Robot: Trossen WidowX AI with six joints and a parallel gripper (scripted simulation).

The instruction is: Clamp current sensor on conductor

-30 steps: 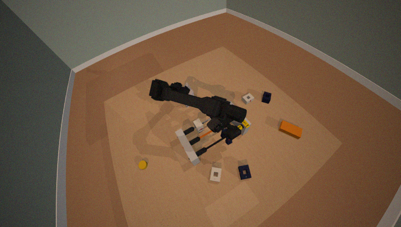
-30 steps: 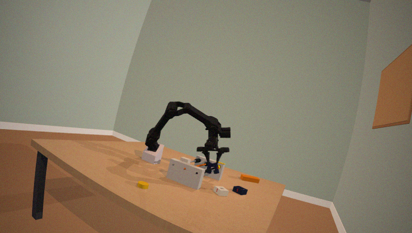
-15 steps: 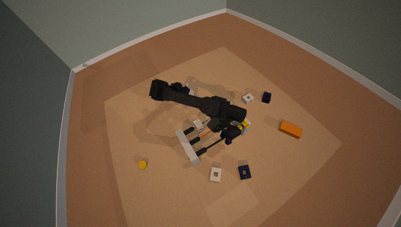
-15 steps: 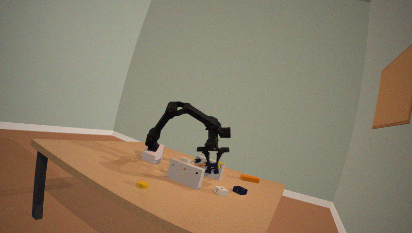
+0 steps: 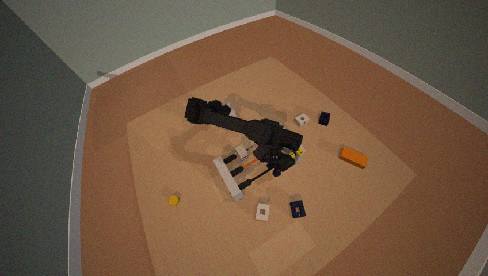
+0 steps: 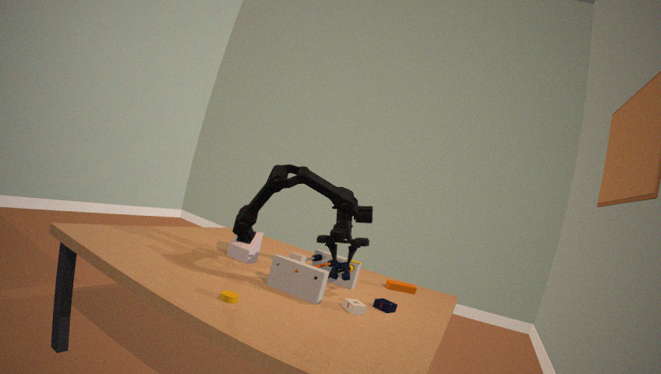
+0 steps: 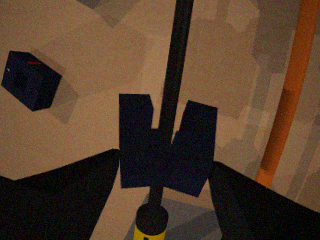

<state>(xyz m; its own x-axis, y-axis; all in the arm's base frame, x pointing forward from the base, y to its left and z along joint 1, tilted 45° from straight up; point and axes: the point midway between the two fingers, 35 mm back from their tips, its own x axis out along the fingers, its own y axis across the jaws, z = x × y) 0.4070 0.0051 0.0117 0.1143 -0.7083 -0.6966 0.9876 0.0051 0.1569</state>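
Note:
The dark navy split-core sensor [image 5: 276, 172] [image 6: 340, 268] [image 7: 135, 155] is between the fingers of my gripper [image 6: 342, 264] [image 7: 164, 163], which is shut on it. Its two halves stand on either side of the black conductor [image 5: 261, 175] [image 7: 177, 60], with a V-shaped gap between them at the top of the wrist view. I cannot tell whether it is latched. A red mark shows on its left edge, but the arrow's direction cannot be read. A yellow marker [image 7: 150, 236] is near the conductor's end; its lettering is cut off.
The conductors run between a near white wall [image 5: 227, 179] [image 6: 296, 279] and a far one. An orange conductor [image 5: 251, 163] [image 7: 285, 125] runs alongside. A white block [image 5: 239, 149] is at the third. Navy [image 5: 301, 214] [image 6: 384, 305] and white [image 5: 262, 206] blocks, an orange bar [image 5: 353, 157] and a yellow disc [image 5: 173, 200] lie around.

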